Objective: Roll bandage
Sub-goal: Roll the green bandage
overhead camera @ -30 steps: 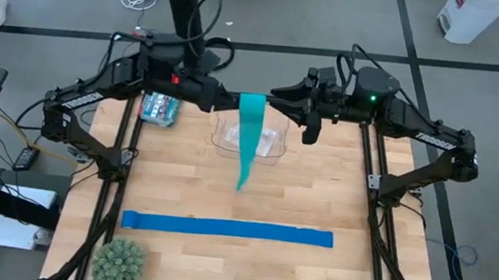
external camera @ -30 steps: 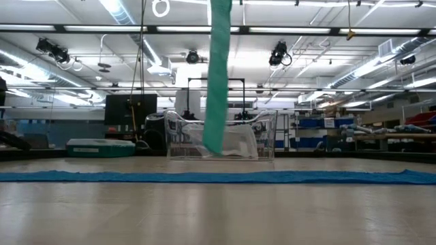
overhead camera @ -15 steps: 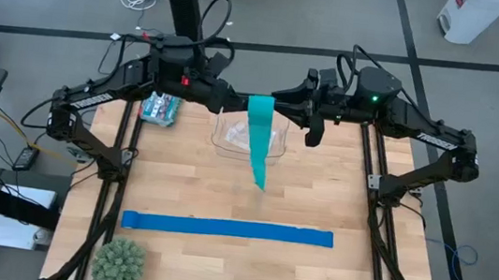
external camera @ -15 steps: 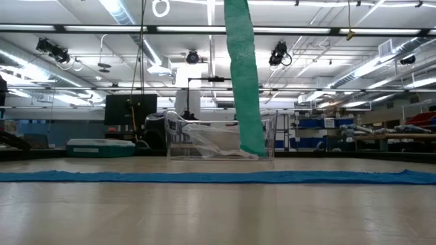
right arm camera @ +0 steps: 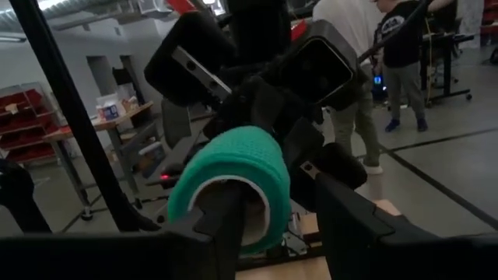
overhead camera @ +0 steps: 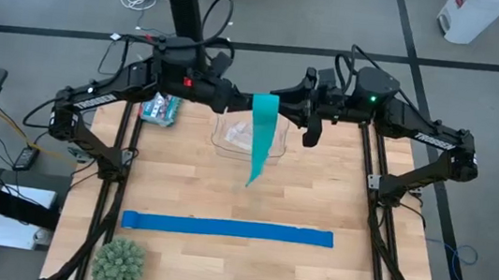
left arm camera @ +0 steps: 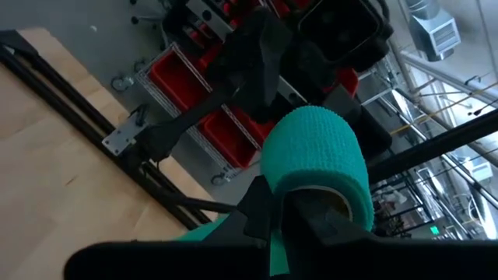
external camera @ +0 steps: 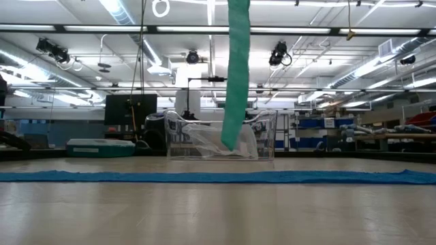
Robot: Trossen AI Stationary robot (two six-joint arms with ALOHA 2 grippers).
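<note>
The bandage is a teal roll held high above the table's far middle, between my two grippers. Its loose tail hangs straight down, and the tail's lower end stays clear of the table. My left gripper is shut on the roll from the table's left. My right gripper faces it from the right and is open. One of its fingers stands at the roll's hollow end; the other finger stands apart beside the roll. My left gripper pinches the roll's wall at its open end, one finger inside the hollow and one outside. The fingers come level from the table's left. The roll is lifted clear, its tail hanging slack below. My right gripper has one finger at the hollow end; whether it touches, I cannot tell.
A clear plastic container stands under the roll at the far middle. A long blue strip lies flat across the near half of the table. A teal package lies at the far left, a spiky green ball at the near left corner.
My left gripper has carried the roll a little toward the table's right, closer to my right gripper. The hanging tail has swung to the right and partly back.
</note>
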